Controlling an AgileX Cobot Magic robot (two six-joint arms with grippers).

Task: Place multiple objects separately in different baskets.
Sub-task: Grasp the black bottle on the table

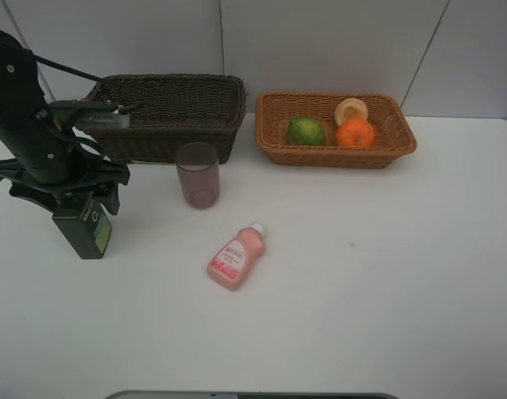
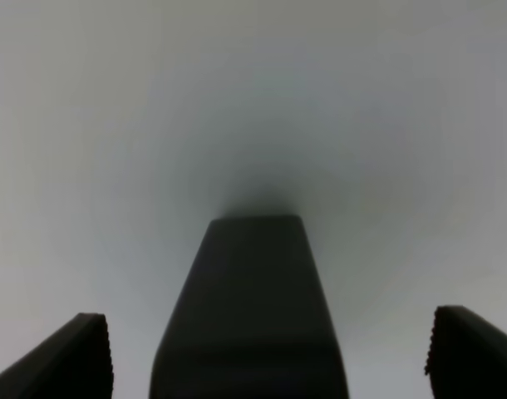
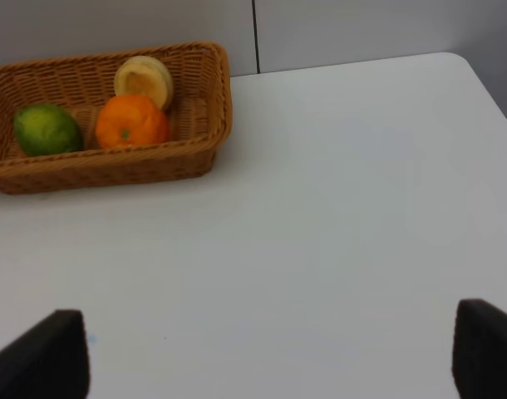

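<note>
Left fingers (image 2: 71, 357): spread, straddling the upright dark green box at the counter's (image 1: 361, 274) left, not touching it. Right fingers (image 3: 46, 357): spread, holding nothing. Hazard: an off-centre close could topple the box, short of the dark brown basket (image 1: 174, 108).

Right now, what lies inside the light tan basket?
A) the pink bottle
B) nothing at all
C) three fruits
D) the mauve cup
C: the light tan basket holds the green citrus, the orange and a pale yellow fruit, while the pink bottle and mauve cup are on the table.
</note>
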